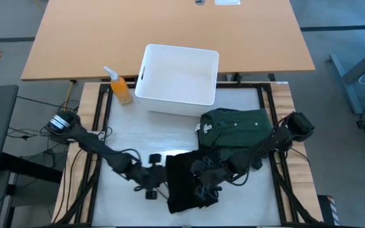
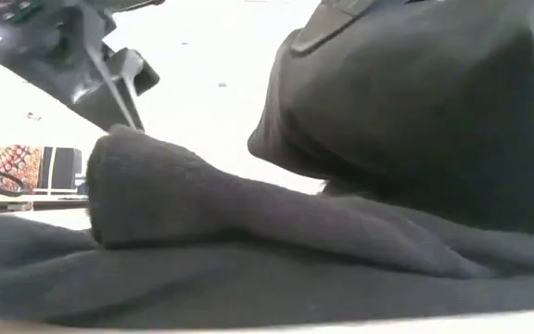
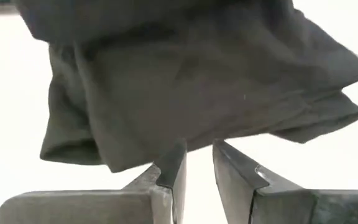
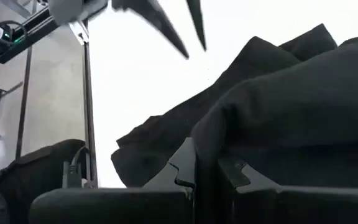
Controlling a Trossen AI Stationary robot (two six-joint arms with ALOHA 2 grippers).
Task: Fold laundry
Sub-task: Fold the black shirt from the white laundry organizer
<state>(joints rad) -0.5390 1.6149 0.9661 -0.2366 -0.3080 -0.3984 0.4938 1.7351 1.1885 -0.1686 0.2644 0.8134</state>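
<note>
I count 2 garments on my tabletop [image 1: 125, 136]: 1 black garment [image 1: 184, 180] spread near the front edge and 1 dark green garment [image 1: 236, 126] bunched just behind it, touching it, with a small white tag at its collar too small to read. Behind them stand 1 white bin [image 1: 177, 79] and 1 orange bottle [image 1: 120, 87] with no writing I can read. My right pincer [image 4: 205, 171] is closed on a fold of the black garment, while my left pincer [image 3: 196, 165] hangs at that garment's left edge, fingers slightly parted and holding nothing.

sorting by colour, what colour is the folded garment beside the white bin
Dark green garment, clearest in the high view.
</note>
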